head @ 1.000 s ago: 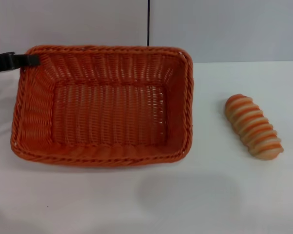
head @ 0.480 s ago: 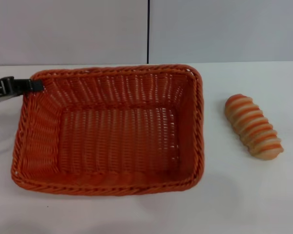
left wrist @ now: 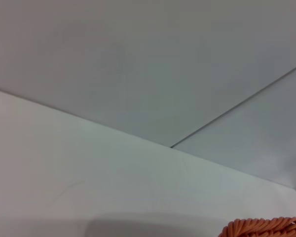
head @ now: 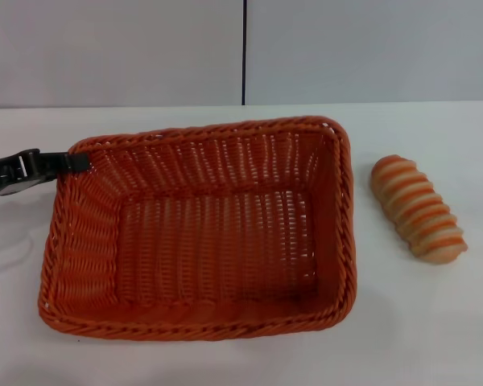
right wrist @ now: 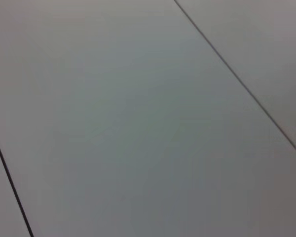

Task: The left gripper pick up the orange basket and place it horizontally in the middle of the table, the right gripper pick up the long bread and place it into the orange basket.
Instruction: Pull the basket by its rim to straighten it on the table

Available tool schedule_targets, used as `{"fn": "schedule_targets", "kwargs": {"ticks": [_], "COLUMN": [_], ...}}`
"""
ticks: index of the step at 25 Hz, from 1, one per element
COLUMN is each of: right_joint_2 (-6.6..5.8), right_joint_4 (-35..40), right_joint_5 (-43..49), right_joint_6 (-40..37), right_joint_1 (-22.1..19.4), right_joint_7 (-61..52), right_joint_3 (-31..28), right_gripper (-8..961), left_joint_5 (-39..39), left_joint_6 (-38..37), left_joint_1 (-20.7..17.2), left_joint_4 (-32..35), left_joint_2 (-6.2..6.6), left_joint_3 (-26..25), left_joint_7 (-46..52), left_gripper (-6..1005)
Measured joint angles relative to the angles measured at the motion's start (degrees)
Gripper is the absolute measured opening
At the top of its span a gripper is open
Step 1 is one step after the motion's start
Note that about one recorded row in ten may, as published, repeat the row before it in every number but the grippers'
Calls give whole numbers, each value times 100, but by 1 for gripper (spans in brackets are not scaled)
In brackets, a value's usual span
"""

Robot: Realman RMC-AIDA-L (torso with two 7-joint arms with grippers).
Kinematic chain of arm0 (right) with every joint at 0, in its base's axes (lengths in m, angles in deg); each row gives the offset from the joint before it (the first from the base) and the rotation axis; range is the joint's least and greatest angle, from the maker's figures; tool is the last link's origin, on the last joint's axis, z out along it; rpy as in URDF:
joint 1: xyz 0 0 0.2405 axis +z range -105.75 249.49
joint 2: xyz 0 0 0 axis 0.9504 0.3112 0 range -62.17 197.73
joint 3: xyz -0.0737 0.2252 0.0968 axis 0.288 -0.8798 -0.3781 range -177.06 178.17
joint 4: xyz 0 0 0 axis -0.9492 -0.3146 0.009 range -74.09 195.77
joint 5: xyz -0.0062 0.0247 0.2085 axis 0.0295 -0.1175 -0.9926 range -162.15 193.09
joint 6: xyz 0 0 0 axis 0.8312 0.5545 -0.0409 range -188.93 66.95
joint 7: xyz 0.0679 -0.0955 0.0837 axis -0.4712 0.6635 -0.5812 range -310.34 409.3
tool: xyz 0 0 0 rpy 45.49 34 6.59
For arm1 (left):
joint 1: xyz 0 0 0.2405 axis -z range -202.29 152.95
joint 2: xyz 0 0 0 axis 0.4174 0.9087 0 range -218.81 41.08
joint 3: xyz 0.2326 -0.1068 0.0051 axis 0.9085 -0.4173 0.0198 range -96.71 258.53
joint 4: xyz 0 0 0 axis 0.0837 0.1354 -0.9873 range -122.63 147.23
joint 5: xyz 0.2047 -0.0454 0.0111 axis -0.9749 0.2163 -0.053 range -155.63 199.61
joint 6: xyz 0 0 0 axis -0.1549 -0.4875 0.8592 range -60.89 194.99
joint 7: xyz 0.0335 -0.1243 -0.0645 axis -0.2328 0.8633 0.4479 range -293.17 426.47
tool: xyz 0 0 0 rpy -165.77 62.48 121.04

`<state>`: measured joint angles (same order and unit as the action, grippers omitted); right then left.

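Observation:
The orange basket [head: 201,229] lies lengthwise across the white table [head: 225,362], a little left of centre, empty inside. My left gripper [head: 64,163] comes in from the left edge of the head view and is shut on the basket's far-left rim corner. A sliver of that braided rim [left wrist: 266,228] shows in the left wrist view. The long bread [head: 419,209], striped orange-brown and cream, rests on the table to the right of the basket, apart from it. My right gripper is out of view; its wrist view shows only wall panels.
A grey panelled wall [head: 241,48] with a dark vertical seam [head: 244,52] stands behind the table. Bare tabletop lies in front of the basket and around the bread.
The basket has come down and shifted right and nearer, carried by my left gripper. The bread has stayed put.

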<state>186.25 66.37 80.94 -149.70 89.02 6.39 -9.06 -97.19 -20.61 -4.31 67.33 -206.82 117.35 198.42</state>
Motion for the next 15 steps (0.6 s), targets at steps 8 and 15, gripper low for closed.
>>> {"fn": "schedule_targets", "kwargs": {"ticks": [8,15], "right_joint_2": [-6,-18], "right_joint_4": [36,147], "right_joint_5": [9,10], "right_joint_6": [96,123], "right_joint_1": [35,22], "right_joint_7": [-24,-131], "right_joint_3": [133,408], "right_gripper": [682,682], "left_joint_5": [-45,-65], "left_joint_6": [186,290], "left_joint_1": [47,49], "left_joint_4": [-206,-212], "left_joint_2": [29,155], "left_joint_3": [36,-68], "left_joint_7": [-126,-377], "left_gripper": [276,525]}}
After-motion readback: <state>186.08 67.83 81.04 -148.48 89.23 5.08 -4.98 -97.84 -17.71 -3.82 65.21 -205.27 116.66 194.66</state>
